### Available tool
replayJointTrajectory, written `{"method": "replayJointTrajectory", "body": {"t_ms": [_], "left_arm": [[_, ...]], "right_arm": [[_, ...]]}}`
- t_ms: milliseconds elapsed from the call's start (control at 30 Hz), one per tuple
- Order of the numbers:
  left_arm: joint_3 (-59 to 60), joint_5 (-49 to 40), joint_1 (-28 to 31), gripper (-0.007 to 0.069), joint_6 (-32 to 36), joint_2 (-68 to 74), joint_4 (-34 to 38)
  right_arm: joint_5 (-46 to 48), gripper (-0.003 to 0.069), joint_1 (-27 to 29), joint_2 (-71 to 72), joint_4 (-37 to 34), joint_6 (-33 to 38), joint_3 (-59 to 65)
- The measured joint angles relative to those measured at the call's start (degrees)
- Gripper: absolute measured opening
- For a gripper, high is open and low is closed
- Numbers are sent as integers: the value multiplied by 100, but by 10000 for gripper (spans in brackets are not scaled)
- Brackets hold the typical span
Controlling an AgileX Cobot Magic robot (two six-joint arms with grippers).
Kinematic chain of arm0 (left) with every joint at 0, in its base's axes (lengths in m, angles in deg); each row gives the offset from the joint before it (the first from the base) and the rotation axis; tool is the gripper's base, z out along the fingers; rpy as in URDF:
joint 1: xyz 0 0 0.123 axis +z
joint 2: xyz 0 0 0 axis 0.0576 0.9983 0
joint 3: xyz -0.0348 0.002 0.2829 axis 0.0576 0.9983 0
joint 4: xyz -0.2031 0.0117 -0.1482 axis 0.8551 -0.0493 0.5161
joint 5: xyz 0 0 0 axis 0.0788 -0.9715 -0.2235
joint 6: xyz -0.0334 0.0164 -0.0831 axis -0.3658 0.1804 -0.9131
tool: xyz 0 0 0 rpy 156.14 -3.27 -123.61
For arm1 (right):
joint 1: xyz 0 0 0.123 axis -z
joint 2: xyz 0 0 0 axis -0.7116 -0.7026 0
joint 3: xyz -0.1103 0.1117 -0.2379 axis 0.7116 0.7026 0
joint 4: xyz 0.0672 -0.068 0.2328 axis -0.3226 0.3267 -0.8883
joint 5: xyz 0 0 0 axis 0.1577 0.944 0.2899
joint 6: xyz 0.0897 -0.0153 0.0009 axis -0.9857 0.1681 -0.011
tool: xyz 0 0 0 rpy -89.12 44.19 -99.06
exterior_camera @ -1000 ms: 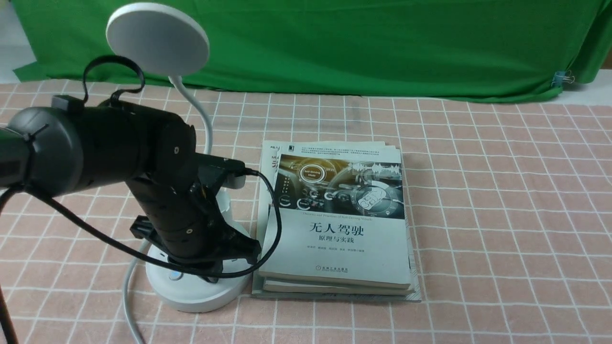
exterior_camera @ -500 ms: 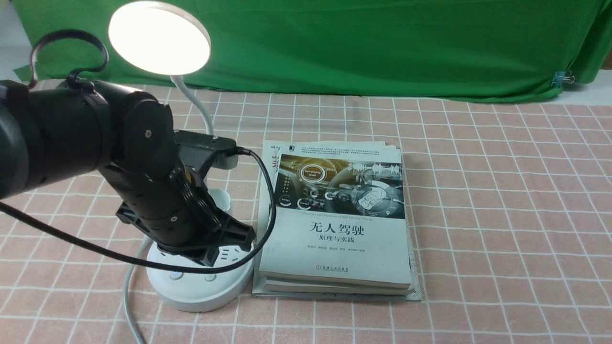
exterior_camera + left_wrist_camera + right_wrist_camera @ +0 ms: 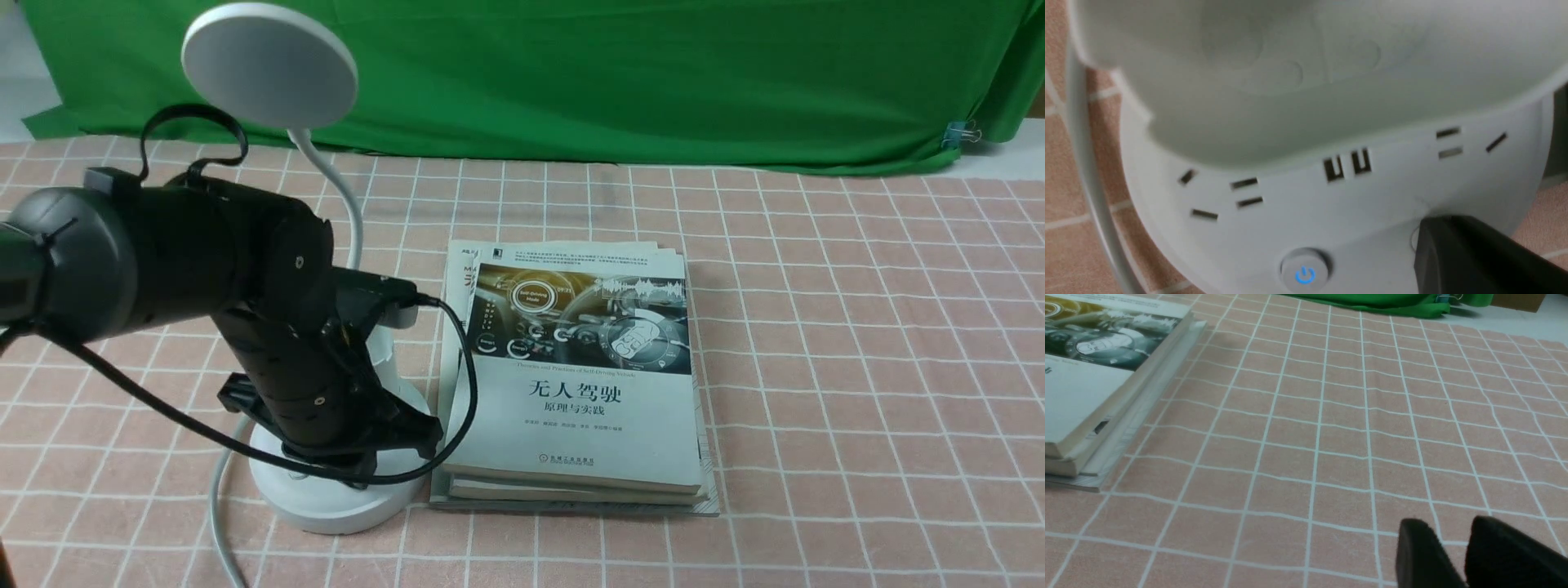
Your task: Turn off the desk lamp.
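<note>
books (image 3: 571, 376) flank desk lamp (image 3: 343, 490) base's right | tablecloth (image 3: 857, 367) beyond open

A: What is the lamp (image 3: 269, 65) made of?

B: It looks like white plastic, smooth and matt on the round head. The base (image 3: 1372, 196) beside the books is the same plastic, with a soft shine, and its button (image 3: 1305, 270) looks a bit glossy.

A: And the books (image 3: 575, 384)?

B: Paper. The top cover is smooth with a light gloss, and the page edges are dull.

A: What is under the books?

B: A pink checked cloth (image 3: 857, 367), matt, with a fine woven texture. Behind the books is a green cloth (image 3: 653, 73), matt and softly wrinkled.

A: And the arm (image 3: 188, 253) over the base?

B: Black, smooth, probably plastic, half glossy. Its cable (image 3: 457, 367) looks like smooth rubber.
</note>
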Motion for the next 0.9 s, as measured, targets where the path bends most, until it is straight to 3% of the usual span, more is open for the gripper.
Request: {"method": "replayJointTrajectory", "body": {"t_ms": [233, 533, 667, 900], "left_arm": [[12, -106, -12, 3, 0, -130, 0], [946, 41, -76, 3, -36, -2422, 11], [1763, 671, -76, 3, -36, -3589, 161], [3707, 2826, -77, 3, -77, -5667, 617]], "right_arm": [[0, 240, 0, 0, 0, 0, 0], [0, 240, 0, 0, 0, 0, 0], [0, 240, 0, 0, 0, 0, 0], [0, 240, 0, 0, 0, 0, 0]]}}
